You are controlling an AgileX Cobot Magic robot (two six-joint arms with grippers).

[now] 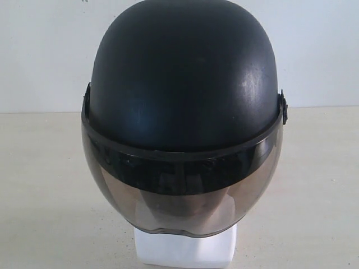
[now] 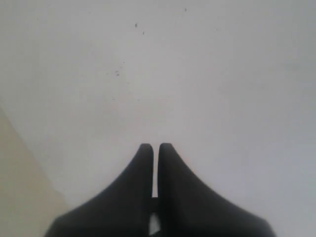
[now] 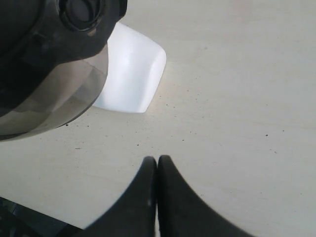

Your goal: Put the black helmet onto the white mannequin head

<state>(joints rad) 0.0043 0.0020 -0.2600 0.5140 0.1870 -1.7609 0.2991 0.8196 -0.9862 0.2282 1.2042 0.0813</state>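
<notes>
The black helmet [image 1: 185,78] sits on the white mannequin head and fills the middle of the exterior view. Its smoky visor [image 1: 182,193] hangs down over the face. Only the head's squared white base [image 1: 184,249] shows under it. In the right wrist view the helmet [image 3: 29,44] and its side pivot [image 3: 81,12] are close, with the white base [image 3: 131,71] beside the visor. My right gripper [image 3: 157,159] is shut and empty over the table, apart from the helmet. My left gripper [image 2: 155,145] is shut and empty, facing a plain white surface. Neither gripper shows in the exterior view.
A beige table [image 1: 45,196] carries the mannequin head, with a white wall [image 1: 45,50] behind it. A dark edge [image 3: 19,222] shows at a corner of the right wrist view. A beige strip [image 2: 19,187] runs along one side of the left wrist view.
</notes>
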